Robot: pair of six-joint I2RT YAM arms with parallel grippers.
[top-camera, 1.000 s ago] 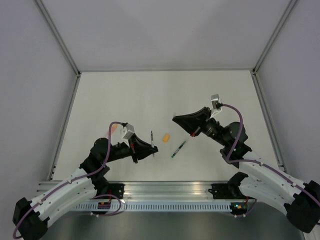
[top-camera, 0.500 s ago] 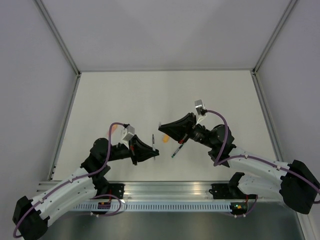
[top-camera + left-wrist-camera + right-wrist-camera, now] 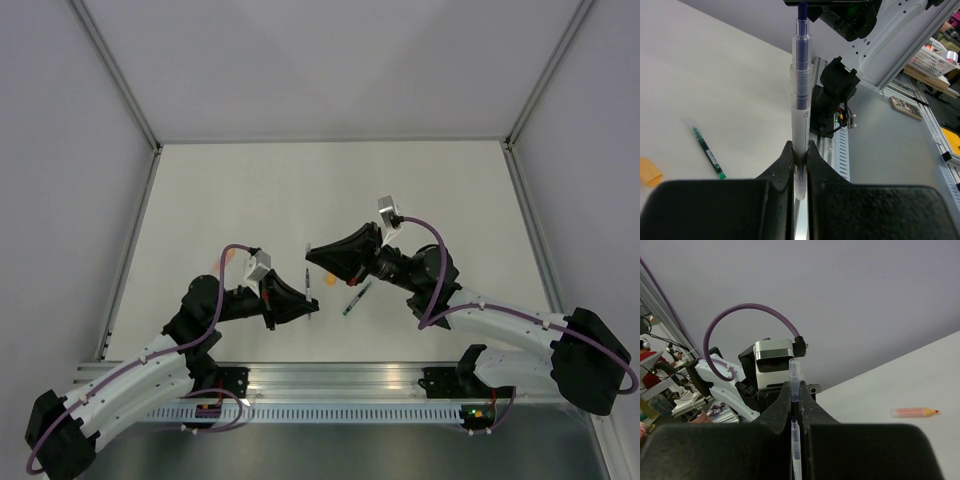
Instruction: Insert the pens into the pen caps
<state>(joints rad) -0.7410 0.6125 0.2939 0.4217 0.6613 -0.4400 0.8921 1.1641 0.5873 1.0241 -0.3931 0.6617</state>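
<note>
Overhead cam; wrist cams close (shared pen)

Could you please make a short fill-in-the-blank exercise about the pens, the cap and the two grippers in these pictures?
1. The left gripper has its jaws shut on a clear pen with a ____ tip.
2. A thin dark pen lies loose on the table; its end is ____.
3. The right gripper has its jaws shut on a pale pen ____.
Missing words: blue; green; cap.
</note>
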